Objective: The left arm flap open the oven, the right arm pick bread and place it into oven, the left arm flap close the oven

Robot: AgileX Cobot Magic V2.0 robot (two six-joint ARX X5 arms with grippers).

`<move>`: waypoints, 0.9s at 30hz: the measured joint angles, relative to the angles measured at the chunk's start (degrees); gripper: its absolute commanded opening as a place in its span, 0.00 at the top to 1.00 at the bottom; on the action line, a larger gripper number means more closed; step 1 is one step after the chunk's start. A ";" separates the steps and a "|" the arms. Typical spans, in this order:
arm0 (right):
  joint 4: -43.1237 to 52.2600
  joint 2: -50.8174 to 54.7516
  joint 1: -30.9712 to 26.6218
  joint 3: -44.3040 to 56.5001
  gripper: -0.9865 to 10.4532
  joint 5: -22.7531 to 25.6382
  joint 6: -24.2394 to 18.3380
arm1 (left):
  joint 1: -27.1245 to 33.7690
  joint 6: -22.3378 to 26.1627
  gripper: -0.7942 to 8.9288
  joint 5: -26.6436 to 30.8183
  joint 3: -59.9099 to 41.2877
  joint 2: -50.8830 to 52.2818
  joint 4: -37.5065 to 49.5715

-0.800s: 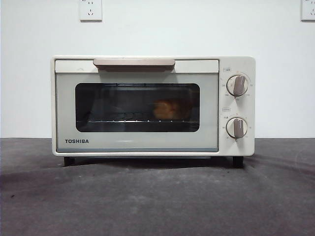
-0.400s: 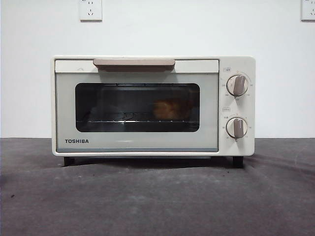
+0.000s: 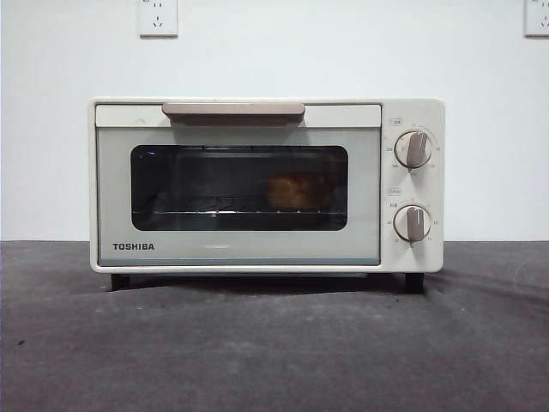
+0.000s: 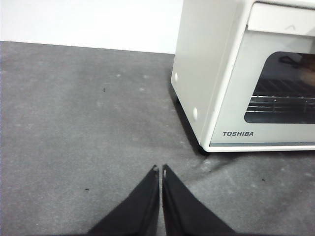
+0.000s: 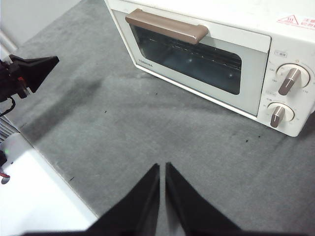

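Front view, items by size. Table: dark grey felt-like cover, running back to a white wall with two sockets high up.

Oven: cream-white box on short black feet, standing square to the camera in the middle of the table. Door shut; beige bar handle along its upper edge; dark glass window; "TOSHIBA" printed at the lower left of the door. Two beige knobs one above the other on the right-hand panel.

Wire rack: inside, seen through the glass.

Bread: small golden-orange loaf, resting on the rack behind the window, right of centre.

Left gripper: black jaws drawn together to a thin slit, holding nothing, above bare table off the oven's left front corner, well apart from it. It also shows as a black wedge at the edge of the right wrist view.

Right gripper: black jaws likewise pressed nearly together, empty, raised above the table out in front of the oven door, clear of it.
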State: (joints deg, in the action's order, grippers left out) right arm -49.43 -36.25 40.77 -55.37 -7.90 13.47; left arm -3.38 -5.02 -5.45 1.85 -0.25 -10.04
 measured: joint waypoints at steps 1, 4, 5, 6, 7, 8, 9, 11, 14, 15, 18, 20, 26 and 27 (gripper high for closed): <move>-0.02 0.00 0.00 0.00 0.90 0.00 0.00 | 0.00 0.02 0.90 0.02 0.00 0.00 0.00; 0.00 0.00 0.00 0.00 0.90 0.00 0.00 | 0.00 0.02 0.90 0.02 0.00 0.00 0.00; -0.02 0.00 0.00 0.02 0.90 0.00 0.00 | 0.00 0.00 0.90 0.02 0.00 0.00 0.02; -0.02 0.00 0.00 0.00 0.90 0.00 0.00 | 0.00 0.00 0.90 0.02 0.00 0.00 0.02; -0.02 0.00 0.00 0.00 0.90 0.00 0.00 | 0.00 0.02 0.90 0.02 0.00 0.00 0.00; -0.02 0.00 0.00 0.00 0.90 0.00 0.00 | 0.00 0.02 0.90 0.02 0.00 0.00 0.02; -0.02 0.00 0.00 0.00 0.90 0.00 0.00 | 0.00 0.00 0.90 0.02 0.00 0.00 0.02; -0.02 0.00 0.00 0.00 0.90 0.00 0.00 | 0.00 0.00 0.90 0.02 0.00 0.00 0.02; -0.02 0.00 0.00 0.00 0.90 0.00 0.00 | 0.00 0.02 0.90 0.02 0.00 0.00 0.02; -0.02 0.00 0.00 0.00 0.90 0.00 0.00 | 0.00 0.02 0.90 0.02 0.00 0.00 0.02; -0.02 0.00 0.00 0.00 0.90 0.00 0.00 | 0.00 0.02 0.90 0.02 0.00 0.00 0.02; -0.02 0.00 0.00 0.00 0.90 0.00 0.00 | 0.00 0.02 0.90 0.02 0.00 0.00 0.02; 0.11 0.63 -0.74 0.02 0.90 4.07 -0.04 | 0.00 0.02 0.90 0.00 0.00 0.00 0.02; 0.79 1.01 -1.77 0.15 0.90 4.87 -0.04 | 0.00 0.02 0.90 0.02 0.00 0.00 0.02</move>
State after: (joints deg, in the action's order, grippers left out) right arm -48.64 -35.24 39.00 -55.22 -3.03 13.43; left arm -3.38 -4.99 -5.43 1.85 -0.25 -10.02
